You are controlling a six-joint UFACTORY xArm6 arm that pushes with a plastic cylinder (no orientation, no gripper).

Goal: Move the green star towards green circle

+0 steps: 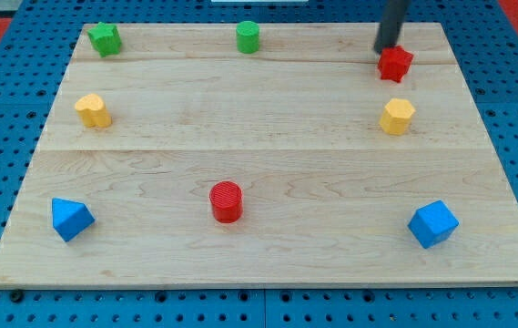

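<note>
Camera view: the arm's dark rod comes down at the view's top right, its tip (387, 49) resting just beside, perhaps touching, the upper left edge of the red star (395, 64) on the wooden board (277, 273). The rig carries no gripper, so there is nothing to open or clench; the rod merely pushes. The green star (105, 38), the block the task concerns, sits at the board's top left corner, well apart from the tip, with the green circle (248, 37) along the same top edge toward the middle.

The likely risk: a straight sweep leftward along the top edge would meet the green circle first and shove it away. The green star also lies near the board's edge, so an off-centre push could slide it off.

No containers appear. Yellow blocks (93, 110) (396, 116), a red cylinder (226, 201) and two blue blocks (70, 219) (432, 223) lie loose on the board.
</note>
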